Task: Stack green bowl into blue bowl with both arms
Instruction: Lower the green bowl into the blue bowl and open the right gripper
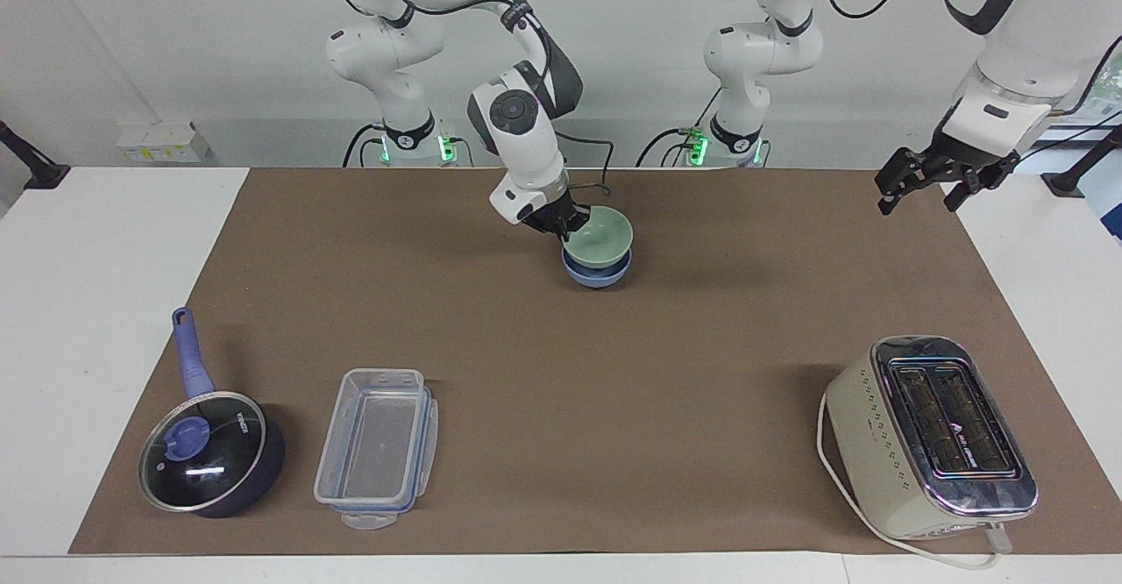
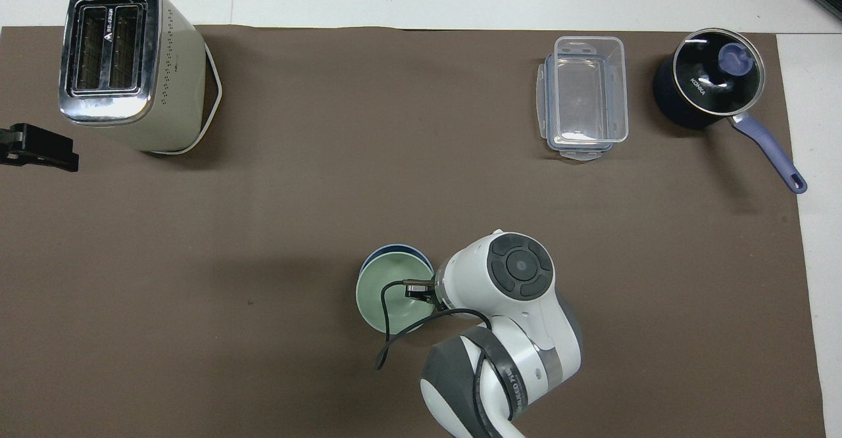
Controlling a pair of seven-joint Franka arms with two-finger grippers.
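Note:
The pale green bowl (image 1: 601, 238) (image 2: 389, 293) sits tilted in the blue bowl (image 1: 596, 276) (image 2: 393, 252), which stands on the brown mat near the robots. My right gripper (image 1: 565, 224) is shut on the green bowl's rim at the side toward the right arm's end. In the overhead view the right arm's wrist hides that gripper. My left gripper (image 1: 920, 185) (image 2: 39, 152) hangs open above the mat's edge at the left arm's end, waiting, with nothing in it.
A cream toaster (image 1: 929, 435) (image 2: 125, 63) stands far from the robots at the left arm's end. A clear plastic container (image 1: 377, 448) (image 2: 584, 96) and a dark lidded saucepan (image 1: 206, 448) (image 2: 714, 83) stand far from the robots at the right arm's end.

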